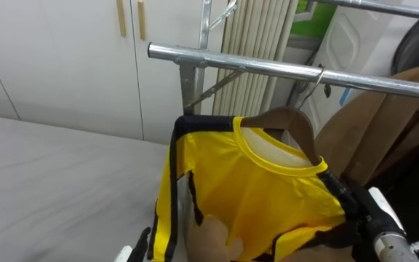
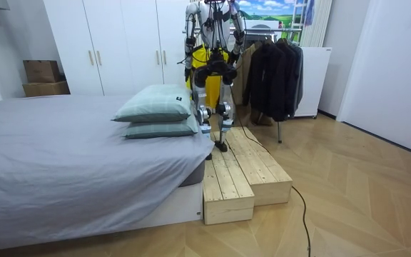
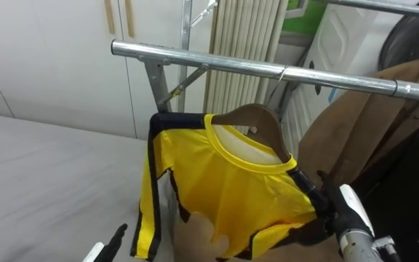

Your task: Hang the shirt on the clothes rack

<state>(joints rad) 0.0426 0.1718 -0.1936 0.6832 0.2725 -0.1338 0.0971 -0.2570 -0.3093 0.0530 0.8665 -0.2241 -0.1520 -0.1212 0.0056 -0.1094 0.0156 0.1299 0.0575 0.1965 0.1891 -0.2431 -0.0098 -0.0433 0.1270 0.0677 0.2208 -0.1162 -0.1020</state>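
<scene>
- robot stood on a wooden platform (image 2: 252,168) at the head end of the bed (image 1: 57,167), close up to the clothes rail (image 1: 253,65).
- yellow shirt (image 1: 253,189) with black trim sat on a wooden hanger (image 1: 291,118); the collar was around the hanger's neck and the body hung down and to the left in the eye views.
- the hanger's wire hook reached up to the rail and lay against it at its top; it could not be told whether it was fully seated over the bar.
- the shirt hung near the rail's free left end, tilted, with its right shoulder lower than the left.
- right hand (image 1: 349,202): came in from lower right and met the shirt's right shoulder at the black trim. it was mostly hidden by cloth, so it could not be told whether it was open or gripping.
- left hand (image 1: 142,241): just in at the bottom edge, beside the shirt's lower left hem. too little showed to tell its state or whether it touched the cloth.
- a brown garment (image 1: 391,116) hung further right on the same rail, apart from the shirt.
- room view: dark coats (image 2: 273,68) hung on the rack to the room view's right of the robot, and two pillows (image 2: 155,107) were stacked on the bed beside it.
- white wardrobe (image 1: 64,51) stood behind the bed.
</scene>
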